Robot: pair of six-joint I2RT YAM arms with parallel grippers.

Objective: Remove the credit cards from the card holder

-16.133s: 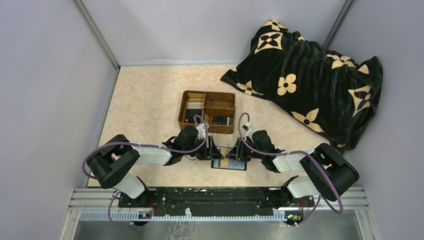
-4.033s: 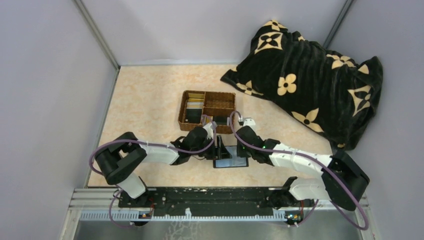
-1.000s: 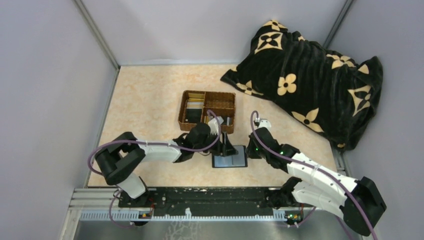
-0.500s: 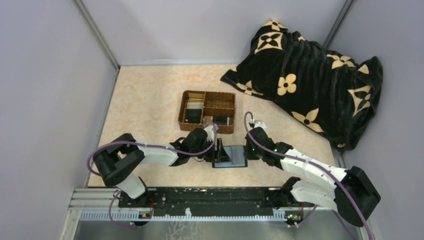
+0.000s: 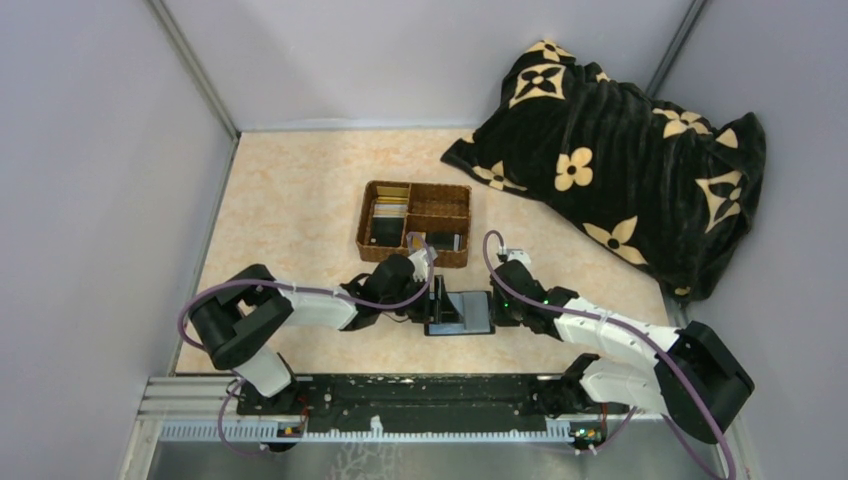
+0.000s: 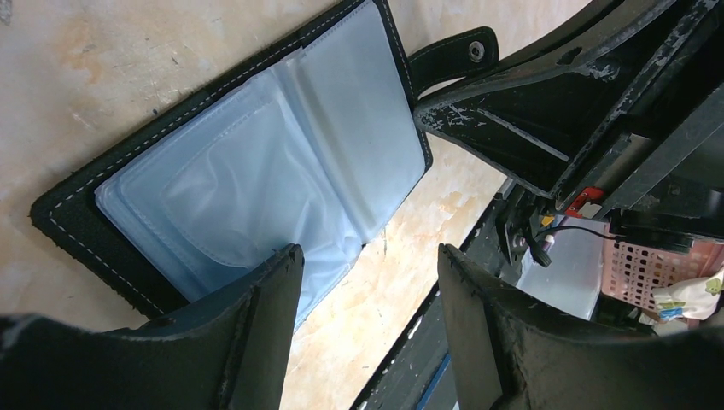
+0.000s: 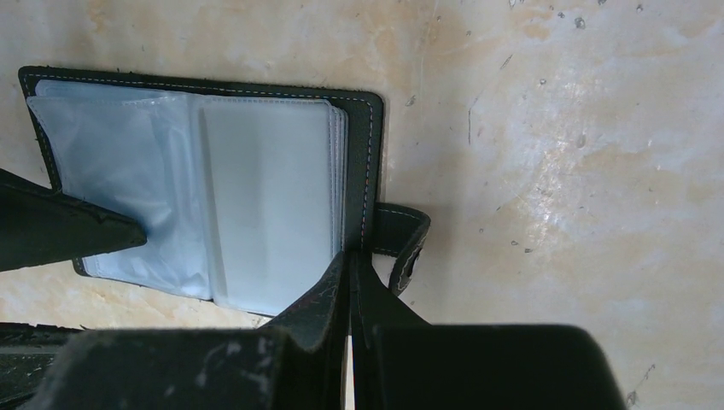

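Observation:
The black card holder (image 5: 468, 316) lies open and flat near the table's front edge. Its clear sleeves (image 7: 256, 188) look empty in both wrist views. My left gripper (image 5: 437, 303) is open. One of its fingers (image 6: 273, 290) rests on the sleeves at the holder's (image 6: 77, 231) left end, the other hangs past its near edge. My right gripper (image 7: 350, 256) is shut, tips against the holder's (image 7: 363, 171) right cover edge beside the snap strap (image 7: 405, 243). Credit cards (image 5: 388, 211) lie in the wicker tray's left compartment, and a dark card (image 5: 441, 241) in its near right one.
The brown wicker divided tray (image 5: 415, 186) stands just behind the holder and both grippers. A black blanket with cream flowers (image 5: 620, 150) is heaped at the back right. Grey walls close in the table on the left, back and right.
The right gripper has moved left, from beside the holder up to its right edge. The left gripper has come down and slightly left onto the holder's left end.

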